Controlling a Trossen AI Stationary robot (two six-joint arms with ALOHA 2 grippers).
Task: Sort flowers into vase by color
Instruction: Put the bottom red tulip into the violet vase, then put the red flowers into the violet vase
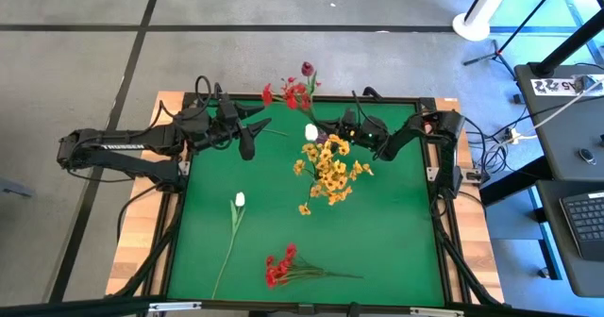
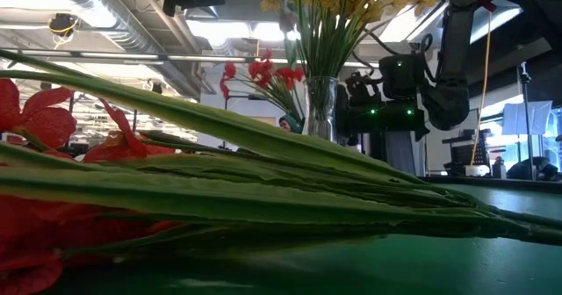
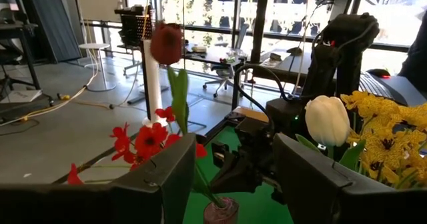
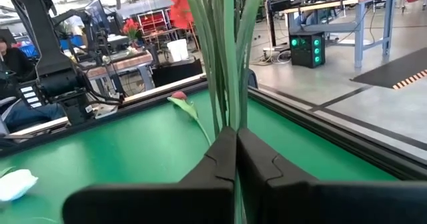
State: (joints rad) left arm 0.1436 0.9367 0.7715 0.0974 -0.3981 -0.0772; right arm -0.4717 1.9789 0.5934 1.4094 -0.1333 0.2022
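Yellow flowers [image 1: 330, 171] stand in a glass vase [image 2: 320, 102] at mid-table, with a white tulip [image 3: 327, 121] upright beside them. Red flowers [image 1: 294, 95] and a maroon bud [image 3: 167, 43] stand in a second vase [image 3: 220, 214] near the far edge. Another white tulip [image 1: 239, 201] and a red bunch [image 1: 278, 265] lie flat on the green table. My right gripper [image 4: 235, 141] is shut at the foot of a fan of green stems, by the far vase. My left gripper [image 3: 233, 151] hovers open at the far left, pointing level at that vase, with nothing between its fingers. My right gripper pinches a bundle of green stems [image 4: 229, 111] between its two fingers, coming in level from the table's right. The stems rise upright from the fingertips and fan out, with red blossoms above them. Their lower ends are hidden behind the fingers.
The table's raised dark frame [image 4: 347, 141] runs close past my right gripper on the far side. A small pink-tipped stalk [image 4: 179, 96] lies on the green surface beyond its fingers. Bare green surface lies at the near right [image 1: 396, 241].
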